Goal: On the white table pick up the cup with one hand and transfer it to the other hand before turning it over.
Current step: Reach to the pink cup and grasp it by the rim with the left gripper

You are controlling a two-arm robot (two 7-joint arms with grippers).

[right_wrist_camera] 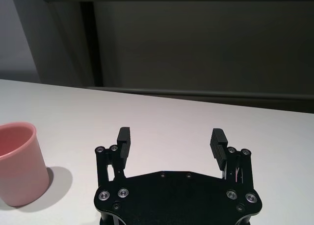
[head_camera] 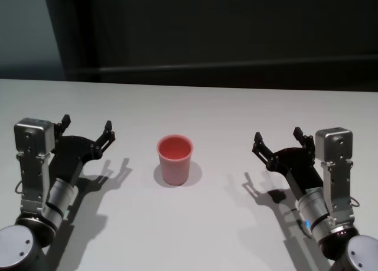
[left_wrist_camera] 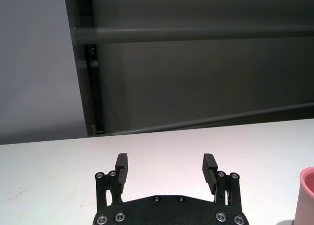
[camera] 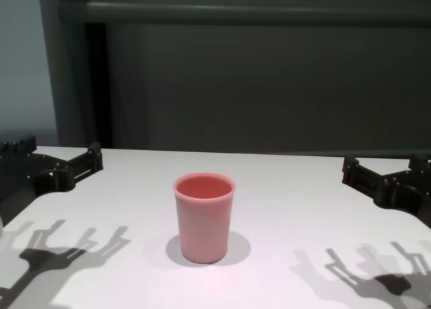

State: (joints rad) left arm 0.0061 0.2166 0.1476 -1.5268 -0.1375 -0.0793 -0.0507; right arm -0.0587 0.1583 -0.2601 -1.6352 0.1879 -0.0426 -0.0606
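The pink cup (head_camera: 175, 159) stands upright, mouth up, in the middle of the white table (head_camera: 201, 105); it also shows as cup (camera: 203, 217), cup (right_wrist_camera: 18, 164) and, at the picture's edge, cup (left_wrist_camera: 306, 195). My left gripper (head_camera: 87, 129) hovers to the cup's left, open and empty, fingers (left_wrist_camera: 121, 169) apart. On the cup's right, my right gripper (head_camera: 277, 140) is open too, nothing between its fingers (right_wrist_camera: 123, 142). Neither touches the cup.
A dark wall with a horizontal rail (camera: 242, 13) runs behind the table's far edge. Both grippers cast shadows (camera: 60, 248) on the tabletop near the front.
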